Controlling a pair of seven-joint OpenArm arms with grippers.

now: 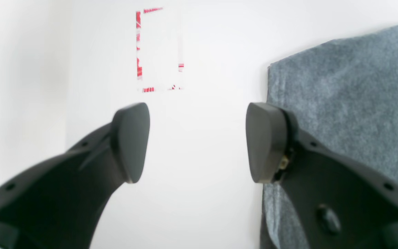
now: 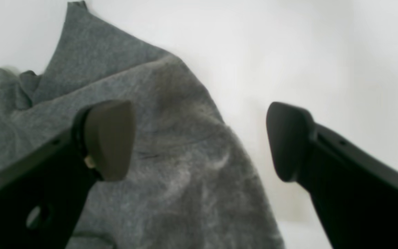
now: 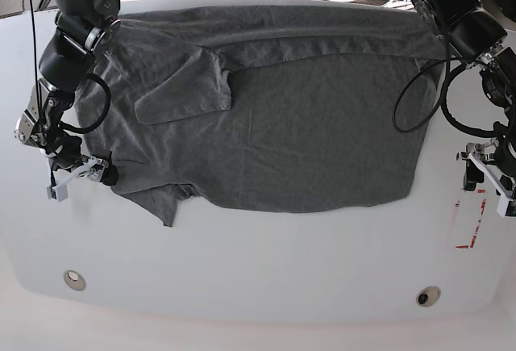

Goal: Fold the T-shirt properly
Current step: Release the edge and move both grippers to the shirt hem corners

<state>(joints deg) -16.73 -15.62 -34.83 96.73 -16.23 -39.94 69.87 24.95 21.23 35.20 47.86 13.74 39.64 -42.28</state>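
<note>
Here the T-shirt lies spread across the white bench, one sleeve folded inward. The left claw gapes partly and the right claw wide, both empty at opposite edges. A pinch could catch one layer only, or drag the thin cloth into creases. No readable writing; only red tape marks.

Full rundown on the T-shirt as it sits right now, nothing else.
The T-shirt is plain dark grey, soft thin knit fabric, no print. It lies mostly flat across the white table, body spread wide with light wrinkles. One short sleeve is folded inward over the body; the other hangs toward the table's near edge at the base view's left. The far edge looks doubled over. The right gripper hovers open over its edge; the left gripper is open beside its other edge.
</note>
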